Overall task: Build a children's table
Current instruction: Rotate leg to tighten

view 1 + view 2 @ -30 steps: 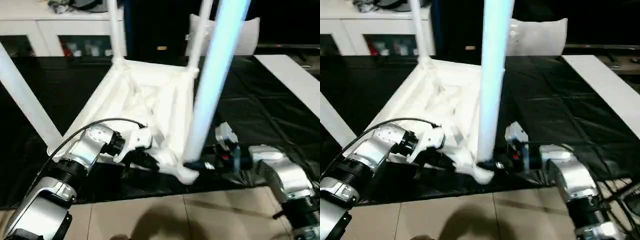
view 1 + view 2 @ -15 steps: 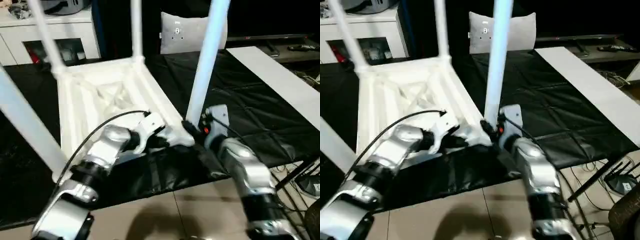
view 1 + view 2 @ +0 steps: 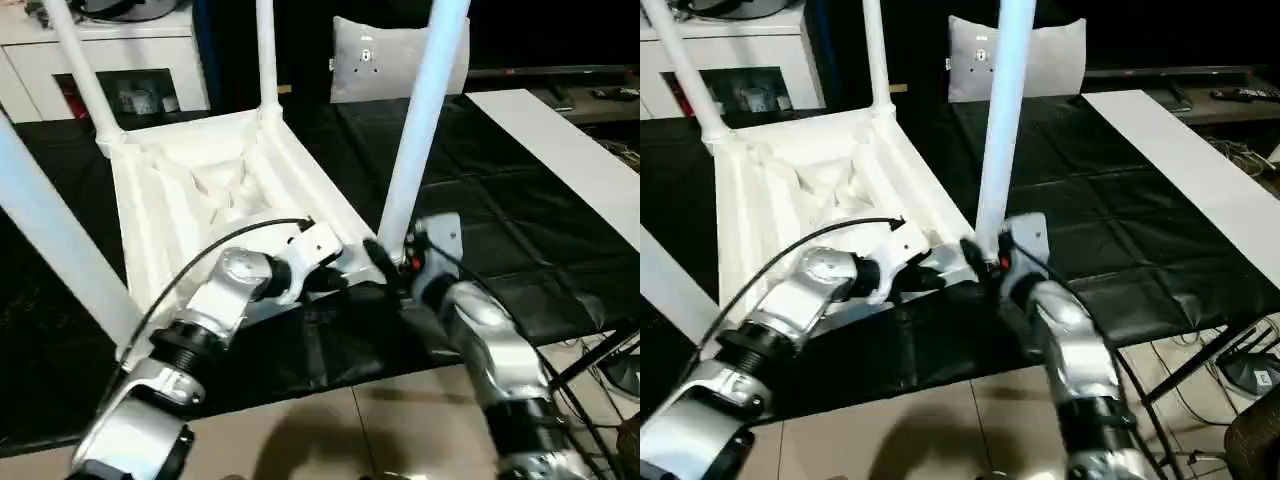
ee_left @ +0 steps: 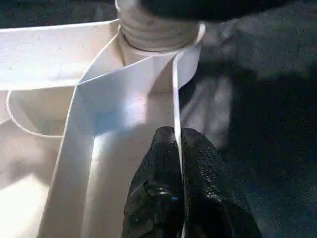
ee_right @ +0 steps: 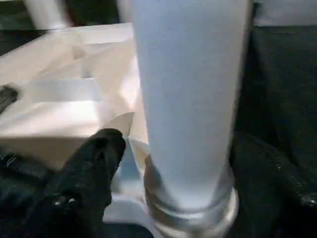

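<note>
upturned white children's table (image 3: 200, 190), legs up, on black sheet (image 3: 520, 230); left gripper (image 4: 177, 148) clamps its rim, right gripper (image 3: 385, 262) fingers apart around leg (image 3: 415, 130); cushion (image 3: 380, 60) behind.

White leg (image 5: 190, 99) stands in corner socket (image 5: 190, 210).

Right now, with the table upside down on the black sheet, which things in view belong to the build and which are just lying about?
Belongs to the job:
- children's table, upside down, legs standing up
- near-right leg in its corner socket
- left gripper, pinching the top's thin rim
- right gripper, at that leg's base

Just lying about:
- grey-white cushion
- white cabinet
- black sheet
</note>
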You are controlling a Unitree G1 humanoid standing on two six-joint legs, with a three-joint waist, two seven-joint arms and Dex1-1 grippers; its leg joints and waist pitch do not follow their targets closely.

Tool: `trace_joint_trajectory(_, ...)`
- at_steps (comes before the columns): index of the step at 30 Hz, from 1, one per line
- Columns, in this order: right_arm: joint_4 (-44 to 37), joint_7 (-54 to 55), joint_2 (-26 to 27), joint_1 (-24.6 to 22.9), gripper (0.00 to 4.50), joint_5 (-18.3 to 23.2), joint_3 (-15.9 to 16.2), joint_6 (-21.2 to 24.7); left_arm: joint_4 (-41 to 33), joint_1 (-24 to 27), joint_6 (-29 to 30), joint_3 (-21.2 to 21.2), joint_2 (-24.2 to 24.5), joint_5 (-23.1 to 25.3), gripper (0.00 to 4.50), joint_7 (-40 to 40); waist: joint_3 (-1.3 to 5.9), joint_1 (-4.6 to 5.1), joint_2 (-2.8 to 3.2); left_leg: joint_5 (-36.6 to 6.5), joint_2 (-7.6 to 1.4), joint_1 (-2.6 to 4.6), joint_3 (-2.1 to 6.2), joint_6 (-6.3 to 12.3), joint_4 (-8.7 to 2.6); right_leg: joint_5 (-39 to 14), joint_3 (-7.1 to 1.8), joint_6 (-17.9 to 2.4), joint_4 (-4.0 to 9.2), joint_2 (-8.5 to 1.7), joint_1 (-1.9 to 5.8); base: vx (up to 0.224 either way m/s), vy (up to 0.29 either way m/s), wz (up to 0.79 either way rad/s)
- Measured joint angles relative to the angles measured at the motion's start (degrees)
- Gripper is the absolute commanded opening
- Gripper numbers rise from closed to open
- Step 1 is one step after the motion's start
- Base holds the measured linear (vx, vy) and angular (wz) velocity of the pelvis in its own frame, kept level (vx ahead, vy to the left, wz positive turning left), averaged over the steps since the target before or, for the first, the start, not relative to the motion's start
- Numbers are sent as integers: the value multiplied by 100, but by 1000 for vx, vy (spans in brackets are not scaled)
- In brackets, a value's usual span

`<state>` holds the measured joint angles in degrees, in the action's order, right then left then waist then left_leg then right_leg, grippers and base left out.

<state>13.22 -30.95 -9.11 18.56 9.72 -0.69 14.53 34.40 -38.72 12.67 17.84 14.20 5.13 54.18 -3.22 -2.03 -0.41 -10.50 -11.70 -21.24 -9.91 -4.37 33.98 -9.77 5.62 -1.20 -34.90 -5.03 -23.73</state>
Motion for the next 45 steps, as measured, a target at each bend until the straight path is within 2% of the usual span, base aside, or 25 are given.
trace_joint_trajectory(1, -86, -392, -308, -73, 394, 80, 32, -1, 32, 17, -132, 4, 137, -41, 0, 219, 0, -10, 0, 0, 0, 3, 0, 0, 2, 0, 0, 0, 0, 0, 4, 0, 0, 0)
trace_joint_trajectory(6, -195, -1973, -1221, -119, 394, 387, 142, -1, 29, 104, -572, 78, 658, -200, 0, 1225, 0, -75, 0, 0, 0, 16, 1, 0, 6, 0, 0, 2, -1, -2, 21, 0, 0, 0)
trace_joint_trajectory(13, -123, -3398, -1817, -41, 394, 426, 684, -146, 32, 106, -1087, 320, 977, -307, 0, 2231, -1, -246, -2, -1, 1, 17, -2, 2, 13, 0, 4, 2, -1, -12, 31, 0, 0, 0)
trace_joint_trajectory(14, -42, -3578, -1863, 14, 379, 431, 745, -154, 33, 106, -1145, 349, 1018, -319, 0, 2384, -2, -266, -6, -1, 2, 18, -4, 3, 14, 0, 4, 2, -1, -13, 32, 0, 0, 0)
trace_joint_trajectory(17, 152, -3906, -1882, 196, 368, 424, 852, -221, 30, 104, -1241, 450, 1074, -331, 0, 2755, -2, -338, -8, 0, 1, 20, -5, 2, 16, -1, 6, 3, -4, -16, 35, 0, 0, 0)
trace_joint_trajectory(18, 160, -4024, -1885, 215, 348, 423, 910, -266, 30, 104, -1280, 466, 1084, -331, 0, 2827, -1, -357, -10, -1, 0, 23, -6, 2, 16, -1, 7, 3, -4, -16, 39, 0, 0, 0)
trace_joint_trajectory(19, 186, -4118, -1885, 246, 348, 428, 963, -259, 30, 101, -1308, 481, 1093, -330, 0, 2889, -1, -357, -16, -1, 0, 22, -7, 2, 18, -1, 6, 3, -4, -16, 39, 0, 0, 0)
trace_joint_trajectory(24, 333, -4697, -1881, 448, 293, 607, 1134, -92, 29, 76, -1455, 575, 1114, -329, 0, 3148, 0, -357, -27, -1, -1, 22, -12, 3, 23, 0, 6, 3, -8, -19, 39, 0, 0, 0)
trace_joint_trajectory(27, 381, -4911, -1856, 544, 279, 655, 1235, -67, 29, 64, -1539, 623, 1116, -327, 0, 3210, 0, -368, -34, 0, -2, 22, -12, 3, 23, -1, 7, 4, -8, -19, 39, 0, 0, 0)
trace_joint_trajectory(35, 624, -5218, -1765, 691, 210, 670, 1303, -18, 47, 29, -1616, 669, 1116, -313, 0, 3269, 1, -376, -53, 0, -4, 21, -12, 3, 26, -1, 8, 4, -10, -19, 39, 0, 0, 0)
trace_joint_trajectory(42, 703, -5302, -1761, 788, 201, 680, 1339, 88, 68, 18, -1647, 665, 1126, -319, 0, 3288, 1, -376, -53, 0, -4, 22, -12, 3, 26, -2, 8, 4, -11, -19, 39, 0, 0, 0)
trace_joint_trajectory(45, 451, -5135, -1743, 560, 201, 756, 1216, 270, 17, 37, -1442, 601, 1097, -329, 0, 3237, 3, -411, -50, 0, -5, 23, -12, 3, 25, -2, 9, 4, -11, -19, 40, 0, 0, 0)
